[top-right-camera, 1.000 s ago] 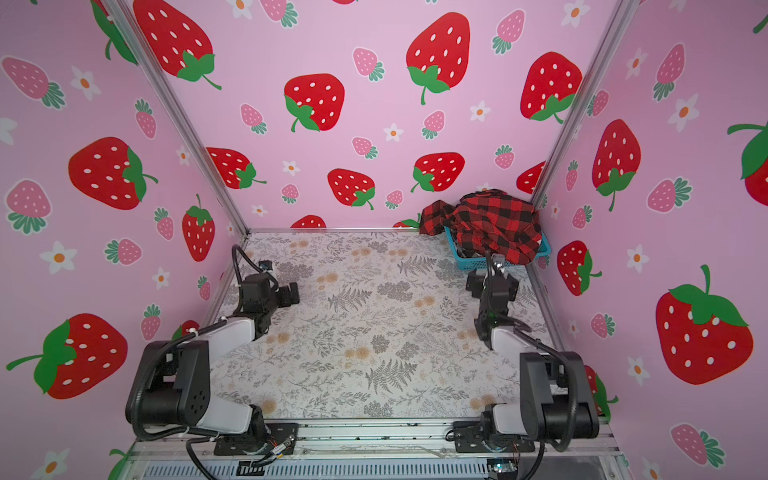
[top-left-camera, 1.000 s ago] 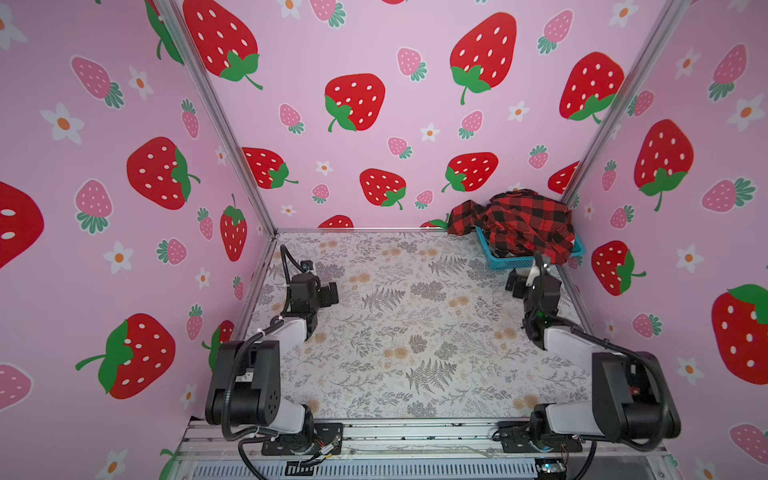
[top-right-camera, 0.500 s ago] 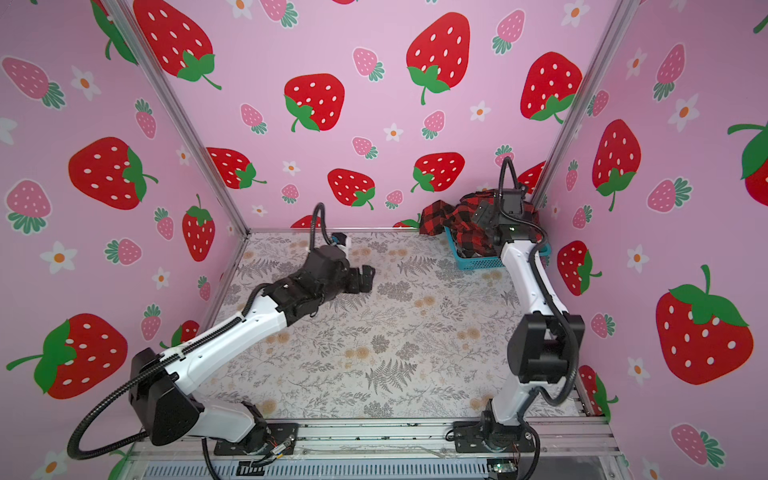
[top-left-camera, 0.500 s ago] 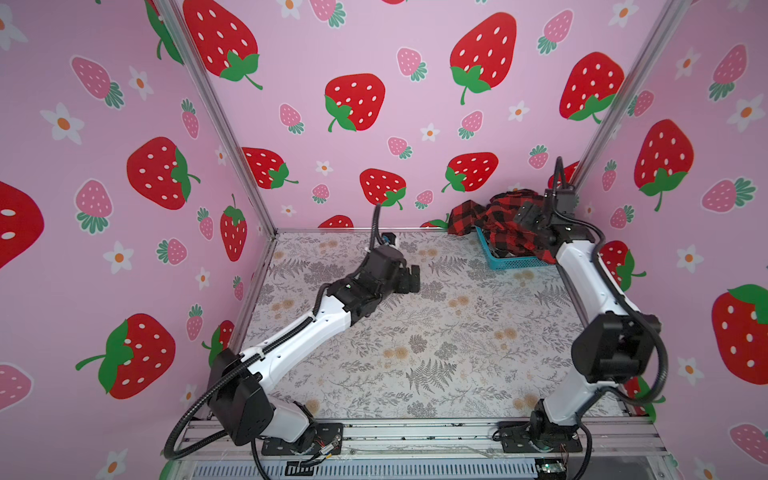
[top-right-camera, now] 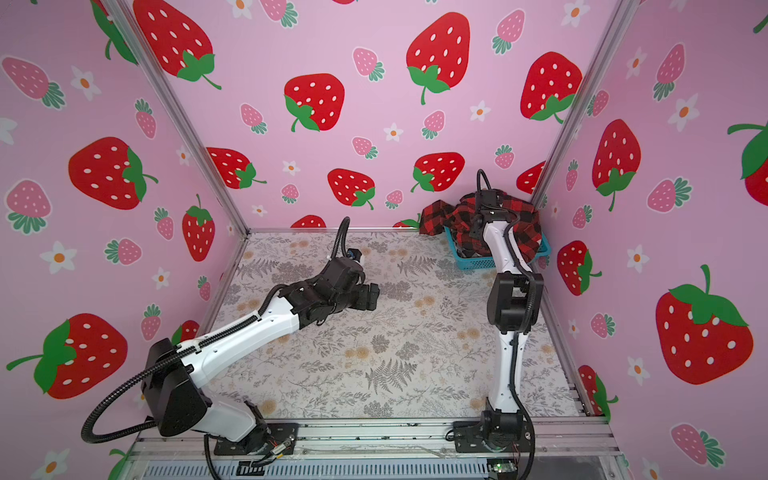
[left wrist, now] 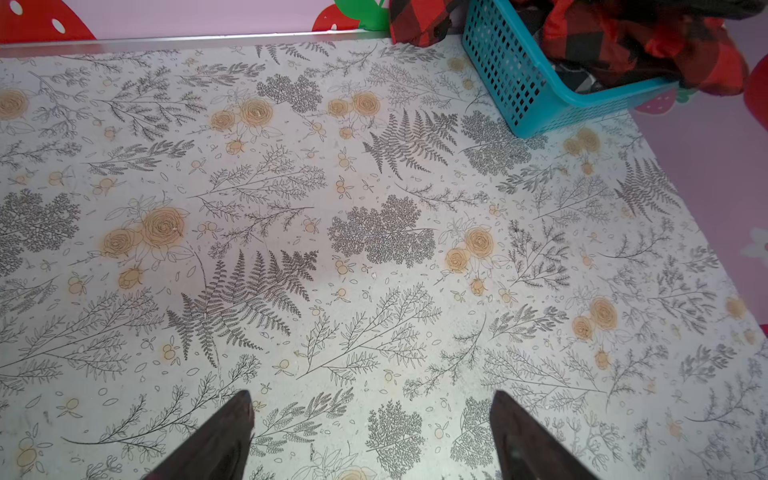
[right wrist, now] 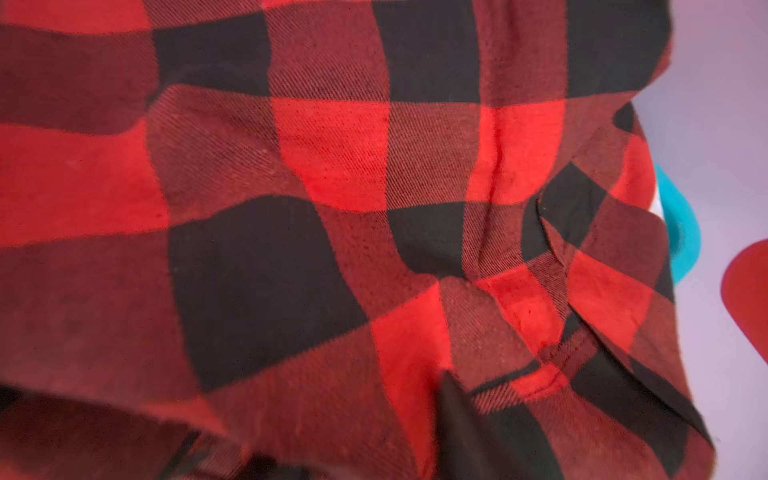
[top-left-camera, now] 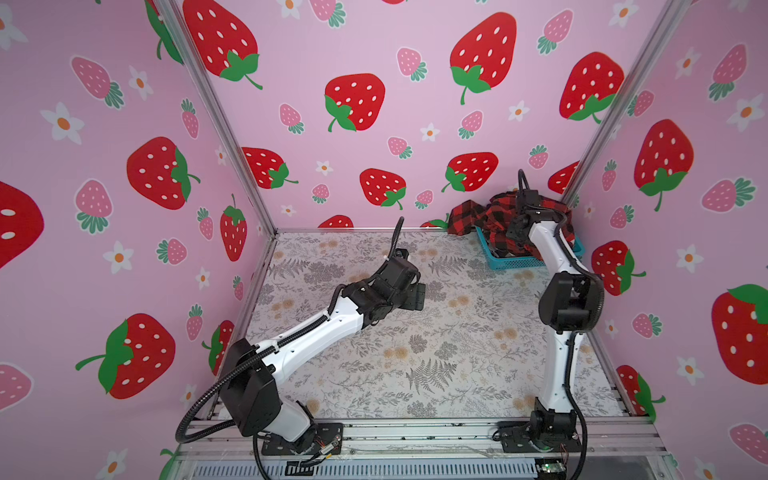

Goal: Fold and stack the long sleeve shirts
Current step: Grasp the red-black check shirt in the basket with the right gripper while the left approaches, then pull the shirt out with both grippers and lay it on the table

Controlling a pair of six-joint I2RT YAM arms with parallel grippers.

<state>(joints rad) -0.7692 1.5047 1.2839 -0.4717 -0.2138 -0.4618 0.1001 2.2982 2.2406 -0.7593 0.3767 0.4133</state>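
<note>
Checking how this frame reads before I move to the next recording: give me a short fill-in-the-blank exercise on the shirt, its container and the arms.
1. The red-and-black plaid shirt is heaped in a blue plastic ___.
2. That container stands in the far ___ corner of the floral table in both top views.
3. The left tool hangs over bare table, its jaws ___.
4. The ___ arm reaches into the shirt heap.

Missing words: basket; right; open; right.

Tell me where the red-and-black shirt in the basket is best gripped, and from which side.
Probably pinch a raised fold on top of the red-and-black shirt, coming from above: it lies heaped and crumpled in the blue basket, whose walls block a sideways approach.
</note>
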